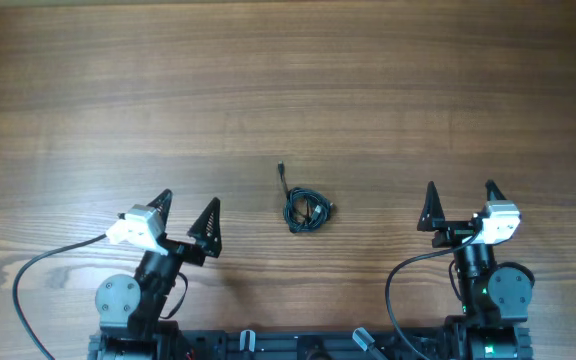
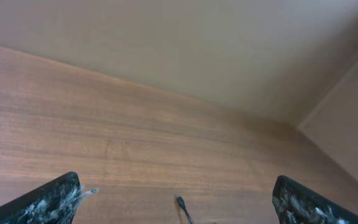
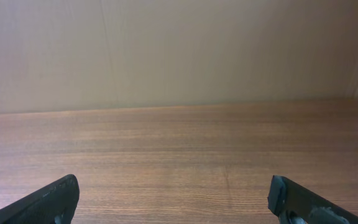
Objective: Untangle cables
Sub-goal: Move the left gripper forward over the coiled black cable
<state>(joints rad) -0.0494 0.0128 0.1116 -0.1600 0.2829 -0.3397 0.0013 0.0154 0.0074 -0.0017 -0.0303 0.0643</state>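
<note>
Looking down from above, where is the small knotted bundle of thin black bendy cables (image 1: 306, 210)? asks the first child.

It lies on the brown wooden table (image 1: 288, 70), in the middle and near the robot's side, says the second. It sits between the two arms, well apart from both. One loose end with a tiny plug (image 1: 281, 167) pokes out at the far left of the bundle.

Why there?

Most likely so each arm can reach it from its own side. One could hold while the other pulls.

What are the grabbers doing?

The black two-fingered left gripper (image 1: 190, 197) is spread wide, with nothing in it. The black two-fingered right gripper (image 1: 460, 188) is spread wide too, and holds nothing. Both hang at the near edge and point to the far side. That looks like a ready pose, with the job not yet begun.

What are the things like?

The cables are thin and floppy, curled in round loops that cross each other, so the knot is hard to read from above. The table is flat and smooth, with long wood stripes. The fingers are hard triangles, and the left ones look scuffed with pale marks. Thick black cords (image 1: 28, 275) loop from the arms, and those are not part of the tangle.
</note>
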